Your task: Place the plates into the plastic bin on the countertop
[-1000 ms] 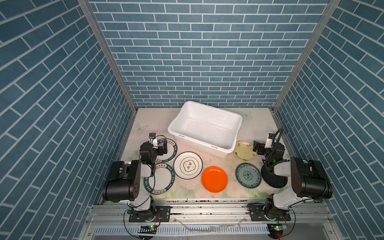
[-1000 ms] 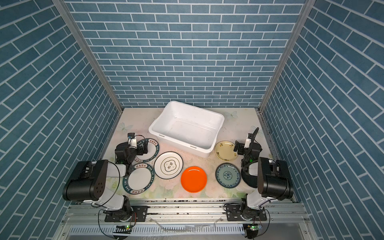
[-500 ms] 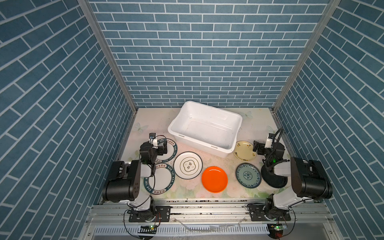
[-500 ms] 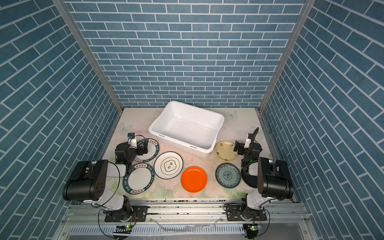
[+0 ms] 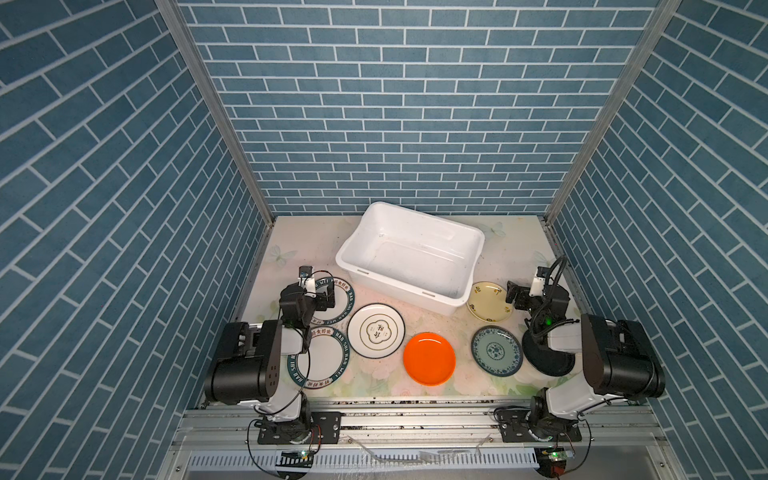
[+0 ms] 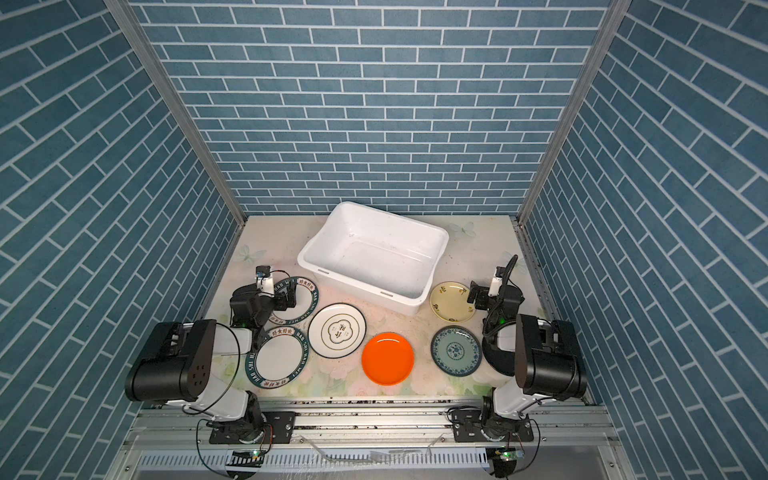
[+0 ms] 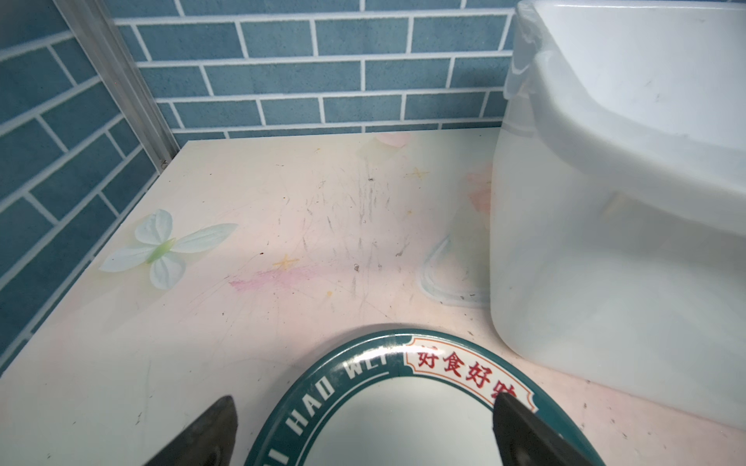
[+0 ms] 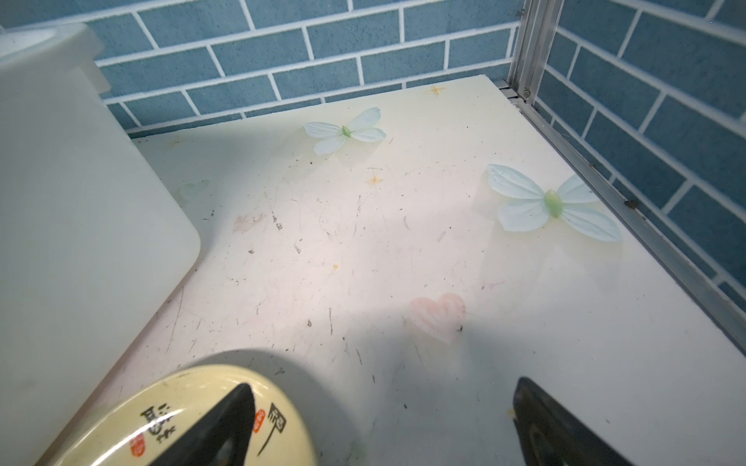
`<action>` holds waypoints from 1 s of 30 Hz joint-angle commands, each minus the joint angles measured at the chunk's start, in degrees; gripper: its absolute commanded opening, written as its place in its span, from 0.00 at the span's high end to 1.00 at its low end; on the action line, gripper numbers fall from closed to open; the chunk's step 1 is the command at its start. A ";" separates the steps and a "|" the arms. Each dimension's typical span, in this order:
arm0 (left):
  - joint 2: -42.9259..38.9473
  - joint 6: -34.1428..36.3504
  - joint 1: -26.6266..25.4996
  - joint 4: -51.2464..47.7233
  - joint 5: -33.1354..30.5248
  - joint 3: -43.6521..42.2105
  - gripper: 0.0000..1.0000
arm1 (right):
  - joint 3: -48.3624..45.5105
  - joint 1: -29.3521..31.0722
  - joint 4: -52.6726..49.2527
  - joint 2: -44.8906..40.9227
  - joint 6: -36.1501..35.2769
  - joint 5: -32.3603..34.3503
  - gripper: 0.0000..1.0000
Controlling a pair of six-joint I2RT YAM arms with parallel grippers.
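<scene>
- Nearest to you, behind your left gripper [image 7: 363, 399], lay the near lettered plate [image 5: 318, 359], white with a dark-green rim. The orange plate [image 5: 429, 358], blue-green plate [image 5: 496, 351] and black plate [image 5: 544, 366] lay behind your right gripper [image 8: 383, 385].
- Both jaws stood apart and held nothing. The left hung over the far lettered plate [image 7: 403, 403], the right over the cream floral plate [image 8: 181, 423] at its rim.
- Between the grippers lay the gold-motif plate [image 5: 376, 330].
- Beyond them the white plastic bin [image 5: 469, 249] stood on the flowered countertop [image 5: 303, 249].

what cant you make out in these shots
- black plate: both top views, mostly under the right arm.
- far green-rimmed plate: both top views, left arm covers one side; left wrist view cuts it off.
- cream plate lettering: right wrist view, end effector finger and frame edge hide part.
</scene>
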 commanded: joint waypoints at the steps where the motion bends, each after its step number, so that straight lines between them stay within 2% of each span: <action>1: -0.77 3.06 -0.24 -0.83 6.86 1.09 0.00 | 0.77 0.19 0.02 -1.01 -3.10 0.15 0.01; 6: -3.45 2.17 -0.32 -3.71 4.43 1.39 0.01 | 0.25 0.03 -2.28 -4.63 -0.54 6.57 0.01; 10: -6.75 2.15 -0.32 -9.72 5.21 2.96 0.00 | 0.15 0.02 -1.64 -4.38 -1.41 4.07 0.01; 15: -10.66 2.41 -0.32 -18.71 6.20 4.99 0.00 | -1.24 0.02 -1.62 -7.19 -1.42 4.59 0.01; 17: -11.49 2.82 -0.26 -24.46 8.09 6.69 0.00 | -0.41 0.02 -4.47 -8.32 -1.41 4.60 0.01; 20: -12.15 5.49 -0.24 -32.12 14.33 9.29 0.00 | 1.76 0.02 -10.17 -9.88 -0.76 6.54 0.01; 22: -12.92 6.54 -0.24 -36.04 15.17 10.39 0.01 | 2.06 0.02 -10.81 -11.07 -0.65 6.70 0.01; 26: -15.28 6.44 -0.24 -38.58 11.32 10.66 0.01 | 3.90 0.02 -16.49 -13.65 -0.72 7.18 0.01; 30: -16.23 4.10 -0.24 -47.89 5.20 15.64 0.01 | 6.86 0.07 -27.24 -17.88 2.91 10.64 0.01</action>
